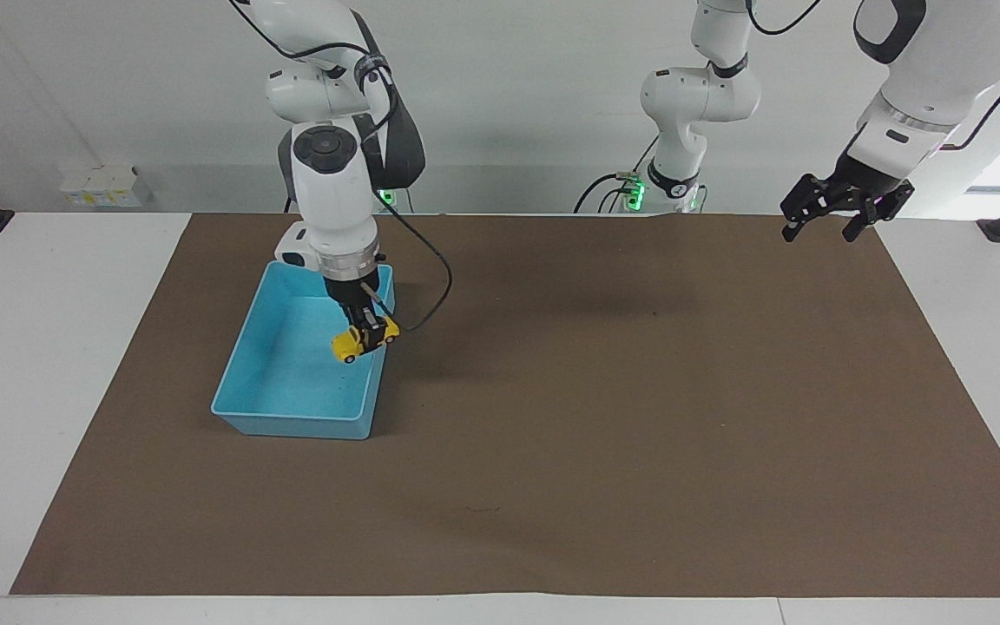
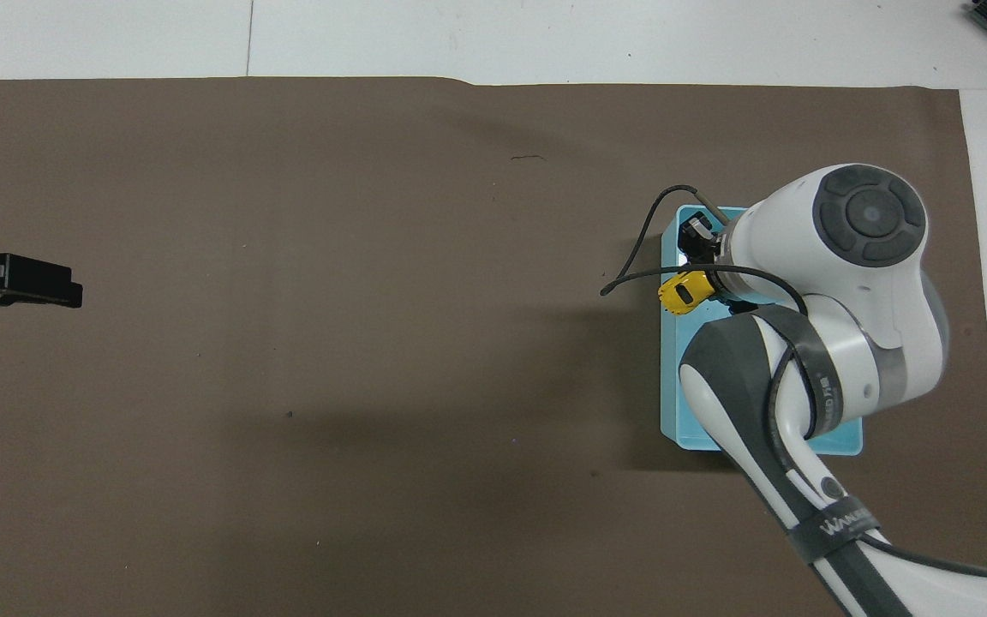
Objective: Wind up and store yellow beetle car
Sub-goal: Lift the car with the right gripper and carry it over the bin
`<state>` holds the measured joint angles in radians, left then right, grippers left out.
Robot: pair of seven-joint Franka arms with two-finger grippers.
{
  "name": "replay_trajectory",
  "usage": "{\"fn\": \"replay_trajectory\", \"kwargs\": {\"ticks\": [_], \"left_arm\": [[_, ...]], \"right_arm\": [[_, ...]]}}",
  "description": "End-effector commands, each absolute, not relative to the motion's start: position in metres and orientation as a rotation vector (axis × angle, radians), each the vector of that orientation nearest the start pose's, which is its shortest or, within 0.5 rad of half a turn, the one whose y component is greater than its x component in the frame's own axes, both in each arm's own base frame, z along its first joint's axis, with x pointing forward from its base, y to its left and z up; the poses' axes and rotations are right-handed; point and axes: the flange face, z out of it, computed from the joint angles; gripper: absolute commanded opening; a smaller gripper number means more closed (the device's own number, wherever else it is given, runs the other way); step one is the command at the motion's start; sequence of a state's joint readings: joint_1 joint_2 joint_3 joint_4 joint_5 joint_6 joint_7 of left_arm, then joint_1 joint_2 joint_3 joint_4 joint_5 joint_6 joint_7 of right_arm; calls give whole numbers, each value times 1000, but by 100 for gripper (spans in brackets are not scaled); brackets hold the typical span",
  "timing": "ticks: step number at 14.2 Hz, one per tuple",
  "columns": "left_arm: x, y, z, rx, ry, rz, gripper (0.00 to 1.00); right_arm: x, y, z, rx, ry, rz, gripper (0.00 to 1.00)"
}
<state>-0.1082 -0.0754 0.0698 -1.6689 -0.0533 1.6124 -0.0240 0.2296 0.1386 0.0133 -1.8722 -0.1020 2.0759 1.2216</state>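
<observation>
Your right gripper (image 1: 366,334) pinches the yellow beetle car (image 1: 364,339) across its roof over the blue bin (image 1: 292,420); it looks light, hard and slick, so hold mid-body, while your left gripper (image 1: 830,213) waits spread open over the mat's corner.

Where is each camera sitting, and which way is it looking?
Facing view: sits high across the table, looking back at the robots; both arms show in part, the right end effector holding the yellow car over the blue bin, the left end effector waiting over the mat's corner.
Overhead view: sits high above the robots' end, looking steeply down and forward; the right arm's wrist and the left end effector's tip show.
Both share: car, bin, brown mat, turned half around.
</observation>
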Motion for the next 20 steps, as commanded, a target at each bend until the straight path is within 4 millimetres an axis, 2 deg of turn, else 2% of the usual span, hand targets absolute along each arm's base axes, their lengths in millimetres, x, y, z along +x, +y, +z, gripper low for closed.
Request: {"fn": "replay_trajectory", "kwargs": {"ticks": [1,6,10,14,17,20], "left_arm": [[529,-20,626,-3181,13,-30,100],[529,-20,626,-3181,13,-30,100],[529,-20,626,-3181,13,-30,100],[529,-20,626,-3181,13,-30,100],[529,-20,626,-3181,13,-30,100],[529,-20,626,-3181,13,-30,100]], "right_arm": [[585,117,448,-2906,1313,-146,0],[585,67,441,-3037,1070,-85,0],[581,34,434,-3105,886,-50,0],[569,31,428,-3132,726,-25,0],[552,30,417,-3158,472,1,0],[533,27,407,-3180,135,-29,0]]}}
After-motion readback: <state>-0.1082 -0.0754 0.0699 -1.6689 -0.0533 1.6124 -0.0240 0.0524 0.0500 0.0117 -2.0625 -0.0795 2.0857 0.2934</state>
